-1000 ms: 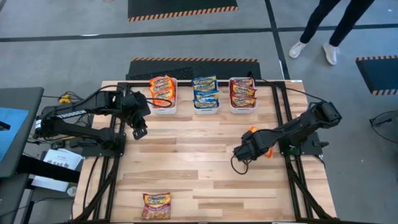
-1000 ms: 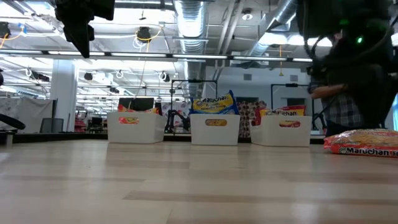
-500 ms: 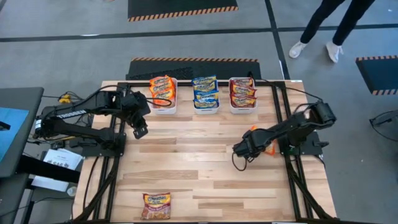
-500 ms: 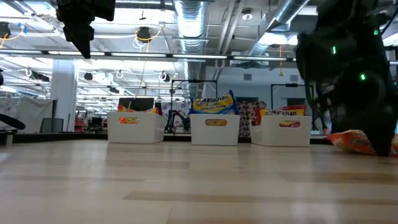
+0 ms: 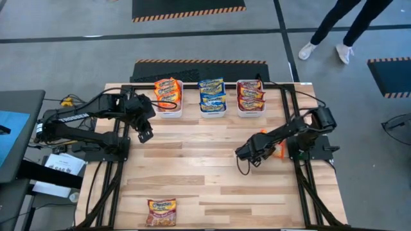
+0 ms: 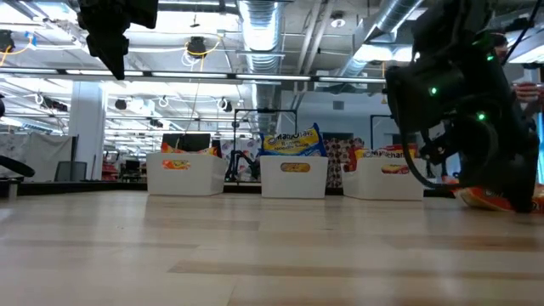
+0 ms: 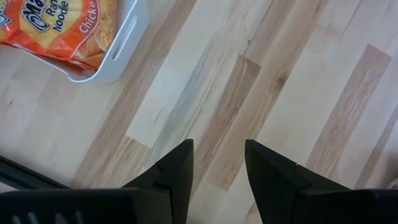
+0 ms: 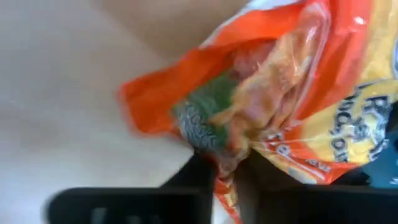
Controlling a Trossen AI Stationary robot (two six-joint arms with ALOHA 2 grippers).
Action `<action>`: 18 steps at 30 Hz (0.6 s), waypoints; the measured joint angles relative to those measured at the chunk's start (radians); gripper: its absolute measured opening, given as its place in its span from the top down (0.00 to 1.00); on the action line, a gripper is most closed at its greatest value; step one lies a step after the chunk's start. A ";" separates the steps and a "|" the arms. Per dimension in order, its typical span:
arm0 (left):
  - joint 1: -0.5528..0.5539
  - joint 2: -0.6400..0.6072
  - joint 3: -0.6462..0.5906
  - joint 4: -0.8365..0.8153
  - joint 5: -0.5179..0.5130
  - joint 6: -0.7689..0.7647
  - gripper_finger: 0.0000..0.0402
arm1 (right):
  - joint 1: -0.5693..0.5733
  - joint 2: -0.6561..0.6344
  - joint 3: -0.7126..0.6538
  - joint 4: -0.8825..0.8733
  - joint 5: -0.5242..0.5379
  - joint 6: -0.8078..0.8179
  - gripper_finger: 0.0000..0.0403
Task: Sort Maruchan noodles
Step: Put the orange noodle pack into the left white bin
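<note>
While left tool (image 5: 145,135) hovers, right tool (image 5: 249,156) pinches orange packet (image 8: 292,112).

Orange packet (image 8: 292,106) pinched at table's right; others binned but one.

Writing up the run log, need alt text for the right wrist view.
The right gripper is shut on an orange noodle packet, pinching the crumpled edge of its glossy wrapper between two dark fingers. The packet fills most of the picture, with pale wooden table blurred behind it.
</note>
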 joint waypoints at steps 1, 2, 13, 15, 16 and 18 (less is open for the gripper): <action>0.000 0.000 0.000 0.000 0.000 0.000 0.68 | -0.004 0.000 -0.001 -0.008 0.007 0.007 0.93; 0.000 0.000 0.000 0.000 0.000 0.000 0.68 | -0.005 -0.001 -0.001 -0.013 0.016 0.016 0.95; 0.000 0.000 0.000 0.005 -0.014 0.020 0.68 | 0.031 0.002 0.155 -0.159 0.009 0.019 0.97; 0.000 0.000 0.000 0.007 -0.029 0.019 0.68 | 0.053 0.002 0.224 -0.174 0.031 0.019 0.97; 0.000 0.000 0.000 0.007 -0.039 0.023 0.68 | 0.063 0.001 0.257 -0.178 0.043 0.024 0.97; 0.000 0.000 0.000 0.007 -0.059 0.049 0.68 | 0.082 0.001 0.318 -0.193 0.073 0.041 0.97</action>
